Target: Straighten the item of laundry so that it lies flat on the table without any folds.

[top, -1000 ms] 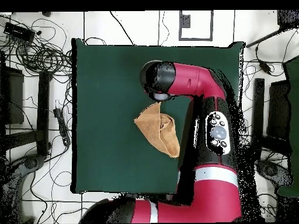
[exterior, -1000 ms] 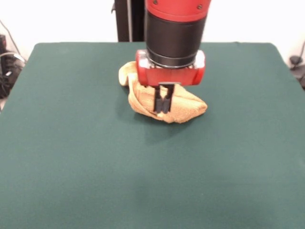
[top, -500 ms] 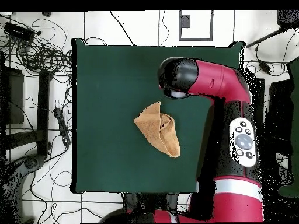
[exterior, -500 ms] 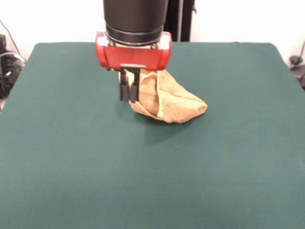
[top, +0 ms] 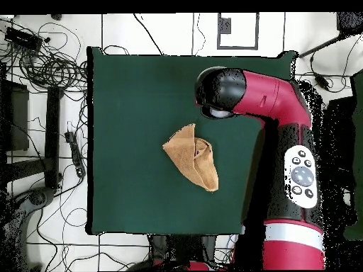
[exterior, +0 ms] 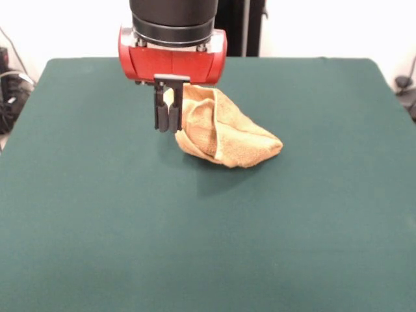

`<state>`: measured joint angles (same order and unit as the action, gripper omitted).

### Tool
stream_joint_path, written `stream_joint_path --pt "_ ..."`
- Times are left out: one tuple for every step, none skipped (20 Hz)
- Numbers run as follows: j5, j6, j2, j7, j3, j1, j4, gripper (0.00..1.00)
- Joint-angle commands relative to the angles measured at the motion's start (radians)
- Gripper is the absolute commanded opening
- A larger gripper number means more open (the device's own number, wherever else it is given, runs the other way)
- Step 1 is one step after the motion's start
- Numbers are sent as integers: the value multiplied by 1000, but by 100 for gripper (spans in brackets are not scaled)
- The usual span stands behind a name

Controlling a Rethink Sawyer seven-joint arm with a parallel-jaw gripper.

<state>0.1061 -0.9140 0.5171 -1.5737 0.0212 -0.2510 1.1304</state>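
The item of laundry [exterior: 227, 133] is a golden yellow-orange towel, bunched and folded over itself a little beyond the middle of the table [exterior: 97, 227]. From above, the laundry [top: 193, 157] forms a folded wedge near the centre of the table [top: 127, 106]. My gripper [exterior: 167, 125] hangs just left of the towel's left end in the front view, above the cloth top. Its two black fingers are pressed together with nothing between them. In the overhead view the arm's black and red wrist [top: 221, 91] hides the fingers.
The red arm [top: 298, 170] stretches along the table's right side in the overhead view. Cables [top: 49, 64] and dark stands [top: 53, 134] lie on the floor around the table. Green cloth spreads wide around the towel on all sides.
The gripper has swung off the towel, leftward in the front view, and risen slightly. The towel has kept its folded shape and place.
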Motion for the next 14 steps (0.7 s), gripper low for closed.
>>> stream_joint_path --pt "-12 -69 -27 -23 88 13 90 0" --pt "-11 -69 -27 -21 88 13 90 0" --pt "-11 -69 -26 -21 88 13 90 0" --pt "-12 -70 -25 -21 88 13 90 0" --pt "-12 -72 -25 -21 88 13 90 0" --pt "-12 -71 -24 -21 88 12 92 0" --pt "-12 -69 -23 -20 88 12 94 0" --pt "-11 -67 -22 -19 89 12 96 0" --pt "-12 -67 -21 -18 89 11 97 0" --pt "-12 -67 -21 -17 90 10 97 0" --pt "-12 -67 -20 -17 90 10 98 0" --pt "-12 -67 -20 -15 90 9 99 0" --pt "-12 -67 -19 -15 91 9 100 0" --pt "-12 -68 -19 -14 91 9 99 0"
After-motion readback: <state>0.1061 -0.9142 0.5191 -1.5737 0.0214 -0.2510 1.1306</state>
